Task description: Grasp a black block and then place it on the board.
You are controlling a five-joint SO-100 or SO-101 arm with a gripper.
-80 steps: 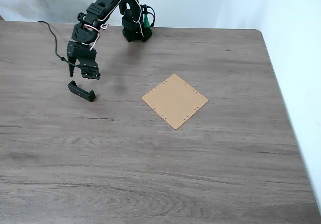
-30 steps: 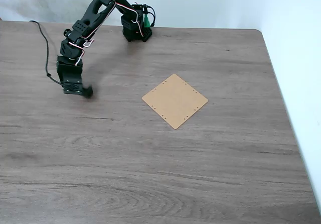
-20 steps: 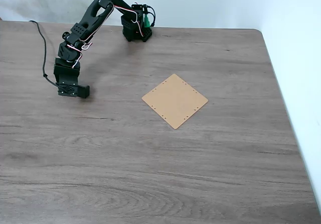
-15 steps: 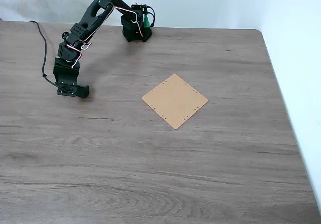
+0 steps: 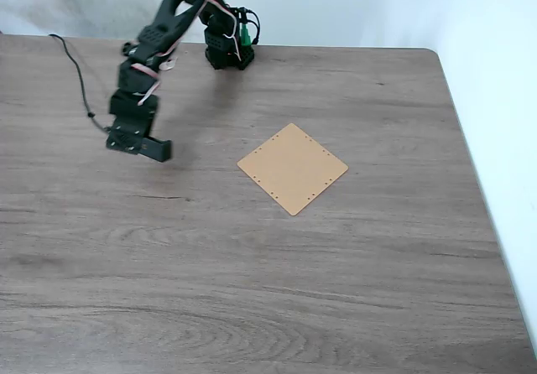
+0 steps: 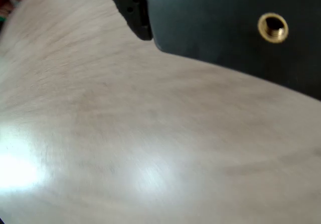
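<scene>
In the fixed view, the black block (image 5: 152,148) is seen pinched in the hand (image 5: 134,142), one end jutting out to the right below the wrist. It appears to be raised slightly off the wooden surface (image 5: 268,265), though a clear gap cannot be confirmed. The board (image 5: 292,168) lies flat, turned like a diamond, well apart to the right of the hand in that view, with nothing resting on it. In the wrist view, a dark body with a brass threaded insert (image 6: 272,27) is seen close up above blurred wood grain; what it belongs to cannot be told.

The step in hand is judged to be the carry toward the board. It would be done well if the block were kept level and firmly pinched, since it seems to be gripped off-centre and could swing or slip. Enough height should be kept so that the board's near edge is not nudged. The block should be lowered over the board's middle and released only once it is resting flat.
</scene>
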